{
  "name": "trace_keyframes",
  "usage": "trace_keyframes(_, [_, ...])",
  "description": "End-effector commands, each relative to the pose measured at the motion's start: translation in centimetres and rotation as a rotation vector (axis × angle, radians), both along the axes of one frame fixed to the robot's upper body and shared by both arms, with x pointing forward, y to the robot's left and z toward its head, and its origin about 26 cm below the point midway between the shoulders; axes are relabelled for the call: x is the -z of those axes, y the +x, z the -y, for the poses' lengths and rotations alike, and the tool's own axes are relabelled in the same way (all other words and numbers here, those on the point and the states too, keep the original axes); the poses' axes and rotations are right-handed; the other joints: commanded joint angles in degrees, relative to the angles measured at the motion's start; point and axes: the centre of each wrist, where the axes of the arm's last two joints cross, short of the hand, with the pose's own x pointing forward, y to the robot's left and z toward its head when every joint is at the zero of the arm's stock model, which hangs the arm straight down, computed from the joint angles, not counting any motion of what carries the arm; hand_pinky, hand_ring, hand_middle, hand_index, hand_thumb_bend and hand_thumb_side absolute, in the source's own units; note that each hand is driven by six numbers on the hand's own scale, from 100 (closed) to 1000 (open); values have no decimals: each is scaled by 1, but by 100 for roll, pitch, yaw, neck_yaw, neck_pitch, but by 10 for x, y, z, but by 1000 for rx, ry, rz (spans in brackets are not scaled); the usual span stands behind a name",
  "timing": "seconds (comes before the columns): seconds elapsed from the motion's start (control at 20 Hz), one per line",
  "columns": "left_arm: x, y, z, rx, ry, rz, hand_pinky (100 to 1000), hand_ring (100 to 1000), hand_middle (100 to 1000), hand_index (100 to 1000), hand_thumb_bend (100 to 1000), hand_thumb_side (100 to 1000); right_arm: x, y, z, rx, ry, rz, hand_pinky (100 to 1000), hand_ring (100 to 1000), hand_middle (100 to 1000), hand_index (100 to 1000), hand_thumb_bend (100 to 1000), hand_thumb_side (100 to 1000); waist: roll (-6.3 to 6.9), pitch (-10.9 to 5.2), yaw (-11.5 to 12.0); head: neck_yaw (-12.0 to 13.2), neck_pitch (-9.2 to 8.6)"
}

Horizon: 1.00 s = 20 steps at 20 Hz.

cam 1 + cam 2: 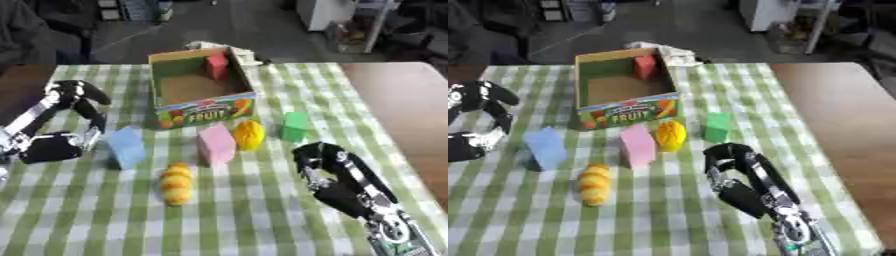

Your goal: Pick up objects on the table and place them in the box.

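Red block (pixel 216 66) already sits in the box (pixel 199 111), five other pieces wait in front, right hand (pixel 325 165) curled, seemingly empty, near the green block (pixel 295 126), left hand (pixel 77 112) moving, empty.

The fruit box (pixel 627 114) stands at twelve o'clock, a red block (pixel 645 67) inside. Below it lie a blue block (pixel 544 148), pink block (pixel 637 145), yellow fruit (pixel 670 135) and green block (pixel 717 127). The right hand (pixel 741 180), fingers curled and empty, sits at five o'clock.
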Motion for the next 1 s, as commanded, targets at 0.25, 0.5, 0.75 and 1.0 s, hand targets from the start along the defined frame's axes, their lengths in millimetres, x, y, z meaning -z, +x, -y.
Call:
trace_keyframes(0.25, [-14, 34, -21, -55, 282, -2, 700, 670, 752, 832, 175, 262, -3, 0, 1, -33, -16, 5, 664, 738, 586, 703, 100, 466, 43, -50, -76, 20, 26])
trace_keyframes(0.5, [-6, 55, -12, -56, 371, -35, 728, 699, 767, 858, 252, 327, -3, 0, 1, -43, -19, 2, 664, 738, 585, 703, 100, 468, 55, -46, -110, 24, 26])
trace_keyframes(0.75, [4, 69, -3, -18, 465, -103, 769, 739, 796, 885, 396, 410, -2, 0, 1, -47, -19, 0, 664, 738, 585, 703, 100, 470, 61, -48, -113, 20, 26])
trace_keyframes(1.0, [10, 81, 3, -4, 528, -152, 791, 761, 805, 910, 490, 444, -2, -1, 0, -50, -18, -3, 663, 738, 585, 703, 100, 470, 42, -65, -102, 21, 26])
